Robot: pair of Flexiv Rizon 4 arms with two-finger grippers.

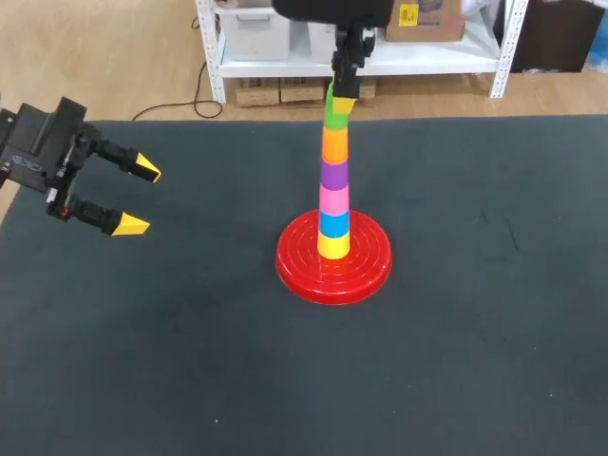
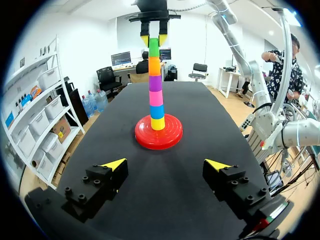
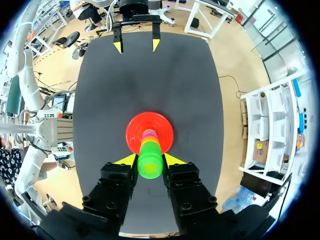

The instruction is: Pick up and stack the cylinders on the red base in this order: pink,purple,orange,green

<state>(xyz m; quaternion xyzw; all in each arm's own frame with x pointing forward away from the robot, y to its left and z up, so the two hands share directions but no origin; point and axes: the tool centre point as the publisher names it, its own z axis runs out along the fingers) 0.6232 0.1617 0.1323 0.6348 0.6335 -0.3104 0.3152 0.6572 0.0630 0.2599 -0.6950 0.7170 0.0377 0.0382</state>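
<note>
Right pincer [image 3: 150, 161] is clamped on the green cylinder [image 1: 337, 112] from straight above, right on top of the orange cylinder [image 1: 334, 144] over the red base [image 1: 370, 271]. I'd guess that's to line it up before release. Left pincer [image 1: 133, 198] sits wide open at the surface [image 1: 142, 361] edge, out of the way.

- The desk [image 1: 494, 361] is a wide, dark charcoal, matte surface. It spreads under both tools. The left tool [image 1: 140, 198] hangs over its left edge, and the right tool [image 3: 150, 160] is over its far middle.
- A yellow cylinder [image 1: 332, 246] stands upright as the lowest piece of the column, straight beneath the right tool. It is well apart from the left tool and directly ahead of it in the left wrist view.
- A blue cylinder [image 1: 333, 223] sits squarely on the yellow one, touching it. It is likewise below the right tool and far ahead of the left tool.
</note>
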